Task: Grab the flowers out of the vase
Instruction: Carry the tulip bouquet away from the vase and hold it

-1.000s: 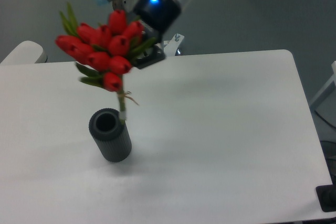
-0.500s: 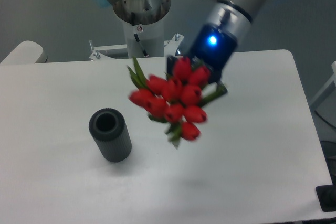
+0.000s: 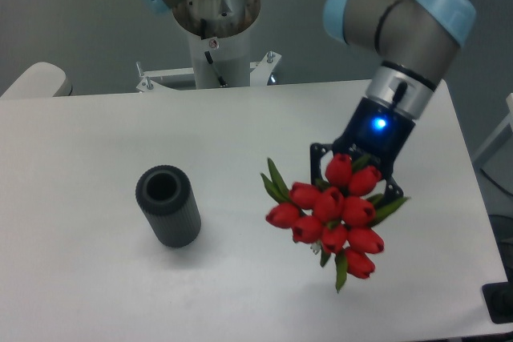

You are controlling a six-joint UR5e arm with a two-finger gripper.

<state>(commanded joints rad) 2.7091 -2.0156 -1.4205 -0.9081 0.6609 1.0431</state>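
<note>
White table [image 3: 240, 126], grey wall behind, one fixed view. Gripper [image 3: 357, 172] clamps the flowers [image 3: 333, 218] near the bud heads, held above the table's right side, well apart from the vase [image 3: 167, 205], which stands empty at left. Stems not visible, probably behind the buds. Risk: the grip sits on soft buds and leaves, so the bunch could slip or tilt out if the arm swings fast. Robot base [image 3: 215, 22] at the back edge; nothing blocks the arm.
</note>
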